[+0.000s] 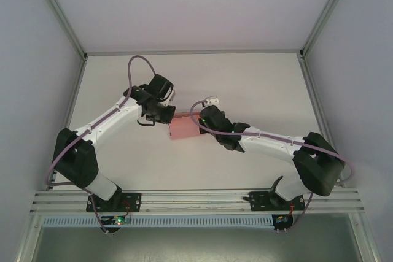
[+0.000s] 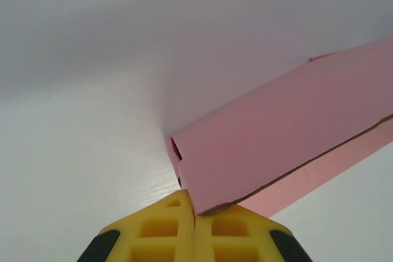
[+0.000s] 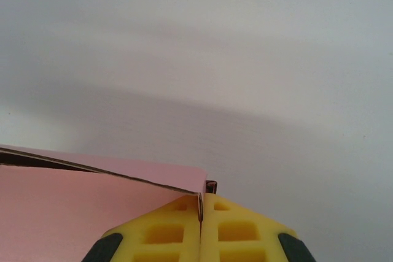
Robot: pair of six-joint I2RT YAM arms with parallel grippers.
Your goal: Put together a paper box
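You have a white bench (image 1: 258, 90) inside pale walls, with the box (image 1: 183, 129) at mid-bench, straight between your two arms. Your left pincer (image 2: 195, 211) is pressed fully closed on the card at the box's left end. Your right pincer (image 3: 201, 204) is likewise clamped on a thin edge at its right end. The box's long axis runs from one pincer to the other, so neither arm is nearer. I'd judge that any fold works across that line.
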